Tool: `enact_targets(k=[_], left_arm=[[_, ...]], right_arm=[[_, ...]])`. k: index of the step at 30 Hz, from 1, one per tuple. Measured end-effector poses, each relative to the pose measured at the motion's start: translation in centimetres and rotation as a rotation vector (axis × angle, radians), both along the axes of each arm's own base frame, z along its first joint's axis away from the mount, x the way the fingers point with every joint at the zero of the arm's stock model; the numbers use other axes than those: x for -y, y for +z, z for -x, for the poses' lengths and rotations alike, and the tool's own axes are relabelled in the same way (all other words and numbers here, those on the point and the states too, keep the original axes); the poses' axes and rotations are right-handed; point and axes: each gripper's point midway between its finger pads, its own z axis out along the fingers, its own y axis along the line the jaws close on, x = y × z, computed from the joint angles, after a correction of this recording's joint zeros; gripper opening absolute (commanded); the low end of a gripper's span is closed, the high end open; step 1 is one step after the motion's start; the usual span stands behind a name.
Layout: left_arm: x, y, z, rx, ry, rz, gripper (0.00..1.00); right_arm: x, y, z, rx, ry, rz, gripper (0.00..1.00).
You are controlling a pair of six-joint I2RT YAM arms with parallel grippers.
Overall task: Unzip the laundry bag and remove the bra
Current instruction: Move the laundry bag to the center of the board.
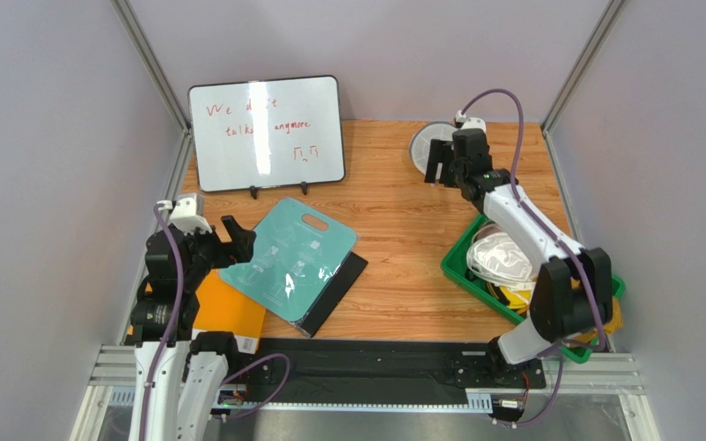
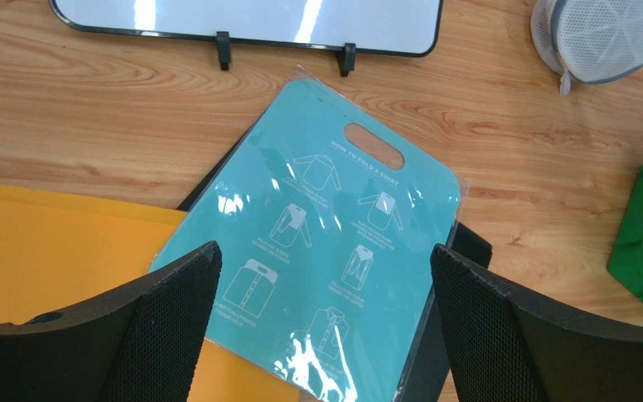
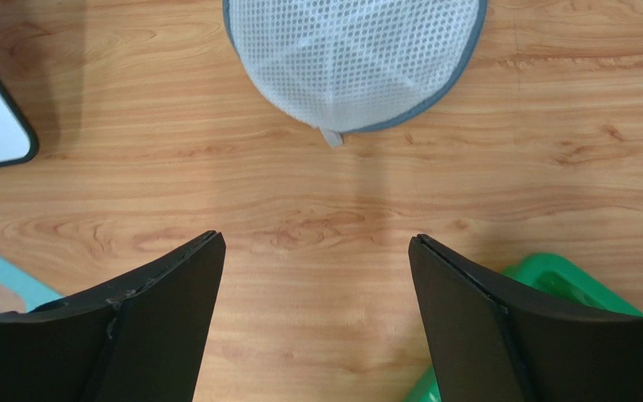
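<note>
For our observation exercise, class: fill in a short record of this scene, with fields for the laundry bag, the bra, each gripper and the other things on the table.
laundry bag: far right of the table, looks zipped shut, zip tab facing the right gripper
bra: not visible
right gripper: open, empty, hovering just short of the bag
left gripper: open, empty, above the teal folding board
other items: whiteboard, orange folder, green bin

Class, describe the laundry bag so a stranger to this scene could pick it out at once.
On the wooden table, look to the far edge, right of the whiteboard. The laundry bag lies there on bare wood. It alone is round white mesh with a grey-blue rim.
</note>
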Motion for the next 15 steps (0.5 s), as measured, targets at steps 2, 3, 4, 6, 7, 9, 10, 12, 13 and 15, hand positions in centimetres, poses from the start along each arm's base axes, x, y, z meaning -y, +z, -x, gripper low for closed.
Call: enact_targets(k=[2, 3, 4, 6, 7, 9, 10, 12, 13, 15], left_arm=[[0.2, -0.1, 0.0, -0.004, -0.009, 0.003, 0.99], [0.3, -0.1, 0.0, -0.007, -0.015, 0.006, 0.99], [0.3, -0.1, 0.0, -0.009, -0.018, 0.007, 0.99], [0.4, -0.2, 0.0, -0.011, -0.024, 0.009, 0.99], [0.5, -0.2, 0.0, -0.012, -0.026, 0.010, 0.99], [0.5, -0.3, 0.0, -0.014, -0.029, 0.011, 0.99], [0.6, -0.4, 0.0, -0.015, -0.031, 0.012, 0.99], [0.6, -0.4, 0.0, -0.014, -0.036, 0.014, 0.99], [0.7, -0.4, 0.0, -0.014, -0.038, 0.015, 0.99], [0.7, -0.4, 0.0, -0.015, -0.042, 0.015, 0.99]], right_arm=[[0.2, -1.1, -2.0, -0.031, -0.019, 0.003, 0.87], [0.5, -1.7, -3.3, -0.046, -0.032, -0.005, 0.87], [0.9, -2.1, -4.1, -0.052, -0.044, -0.011, 0.87], [2.0, -3.0, -5.9, -0.072, -0.073, -0.033, 0.86], [2.6, -3.3, -6.5, -0.076, -0.087, -0.043, 0.86], [3.7, -4.2, -7.6, -0.094, -0.106, -0.073, 0.84], [4.3, -4.6, -8.0, -0.102, -0.114, -0.093, 0.84], [5.0, -5.8, -8.7, -0.124, -0.113, -0.139, 0.83], [5.4, -6.3, -8.9, -0.133, -0.113, -0.159, 0.83], [5.9, -7.3, -9.3, -0.148, -0.115, -0.192, 0.83]])
